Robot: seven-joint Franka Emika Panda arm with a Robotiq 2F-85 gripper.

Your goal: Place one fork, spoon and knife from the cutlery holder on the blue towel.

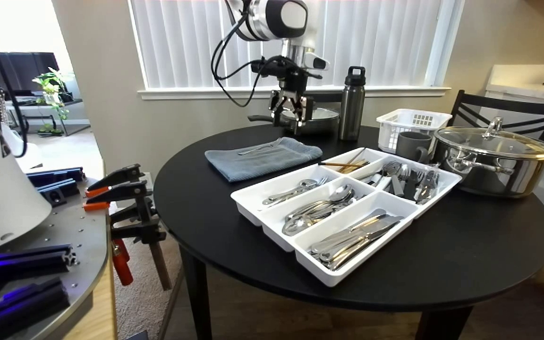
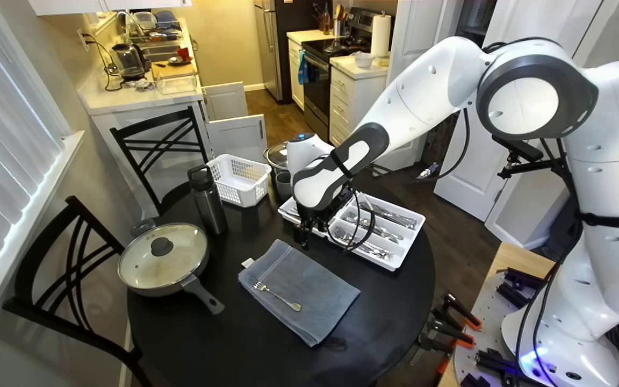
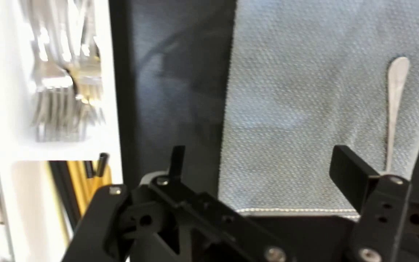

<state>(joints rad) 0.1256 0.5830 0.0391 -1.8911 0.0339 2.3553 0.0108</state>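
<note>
Gripper (image 3: 259, 156) empty, fingers (image 3: 351, 176) spread wide. A fork (image 2: 277, 296) lies on the towel (image 2: 315, 282), probably first of three; spoons (image 1: 296, 225) and knives (image 1: 357, 236) lie apart in the tray (image 1: 314, 266), presumably for easy picking.

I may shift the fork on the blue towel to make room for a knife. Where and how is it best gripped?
Probably the middle of its handle, from straight above: the fork lies flat and alone on the blue towel, with bare towel on both sides. The hand would best close across that slim handle, clear of the tines.
</note>
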